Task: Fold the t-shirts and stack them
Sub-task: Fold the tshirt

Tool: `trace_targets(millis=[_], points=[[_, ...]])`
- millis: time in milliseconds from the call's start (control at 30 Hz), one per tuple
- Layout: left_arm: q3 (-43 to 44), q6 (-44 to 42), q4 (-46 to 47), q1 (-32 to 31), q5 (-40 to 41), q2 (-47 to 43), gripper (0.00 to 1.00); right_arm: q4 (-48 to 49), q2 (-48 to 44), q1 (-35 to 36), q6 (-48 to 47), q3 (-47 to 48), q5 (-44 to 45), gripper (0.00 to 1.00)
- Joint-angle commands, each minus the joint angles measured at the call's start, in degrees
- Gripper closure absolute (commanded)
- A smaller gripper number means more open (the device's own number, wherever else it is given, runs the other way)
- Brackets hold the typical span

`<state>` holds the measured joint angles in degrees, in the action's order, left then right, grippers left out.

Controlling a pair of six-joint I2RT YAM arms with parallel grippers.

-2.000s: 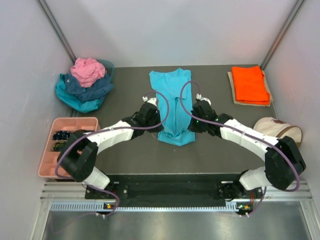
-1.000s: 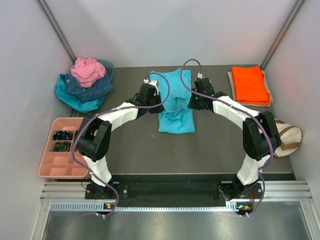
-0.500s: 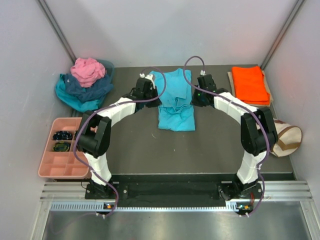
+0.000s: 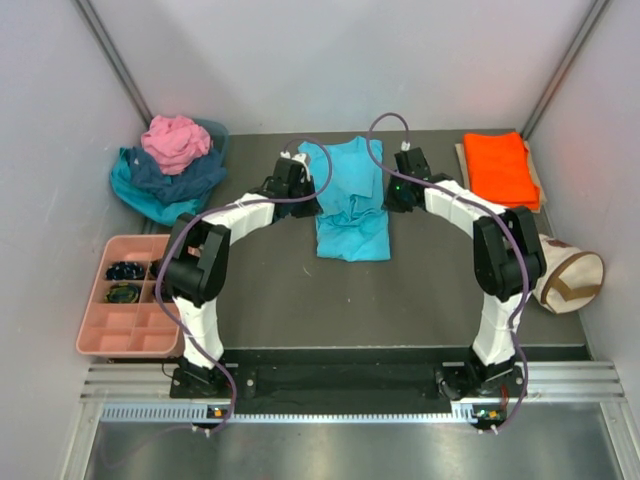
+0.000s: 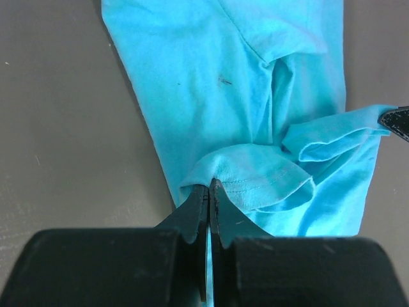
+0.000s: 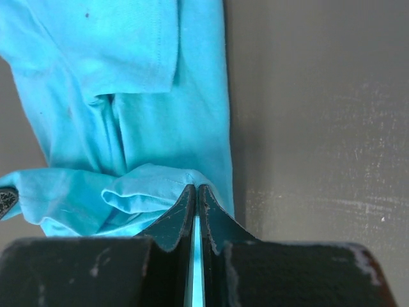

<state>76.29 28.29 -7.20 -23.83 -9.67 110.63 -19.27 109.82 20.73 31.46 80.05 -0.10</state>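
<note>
Since two seconds ago both arms reach farther, dragging the near hem of the turquoise t-shirt (image 4: pixel 350 215) toward its collar, mid-table (image 4: pixel 260 290). Left gripper (image 5: pixel 208 185) and right gripper (image 6: pixel 195 188) each clamp that hem. One orange t-shirt (image 4: pixel 500 170) lies folded far right; the heap of t-shirts (image 4: pixel 170 165) far left awaits folding.

No readable text, labels, brands, numbers or signs on anything in any view.

The turquoise t-shirt (image 4: pixel 352 215), orange t-shirt (image 4: pixel 499 168) and pink t-shirt (image 4: pixel 175 140) are plain, the table (image 4: pixel 280 290) grey.
</note>
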Motion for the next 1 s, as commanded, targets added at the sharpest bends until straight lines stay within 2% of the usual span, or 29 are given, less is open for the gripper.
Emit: trace_targets(millis=[0, 967], points=[[3.16, -0.87, 1.75, 0.81, -0.96, 1.16, 1.00, 0.99, 1.36, -1.39, -0.79, 3.79, -1.13, 1.00], [9.57, -0.52, 1.66, 2.21, -3.16, 6.97, 1.00, 0.63, 6.63, -4.03, -0.44, 9.07, -3.68, 1.00]])
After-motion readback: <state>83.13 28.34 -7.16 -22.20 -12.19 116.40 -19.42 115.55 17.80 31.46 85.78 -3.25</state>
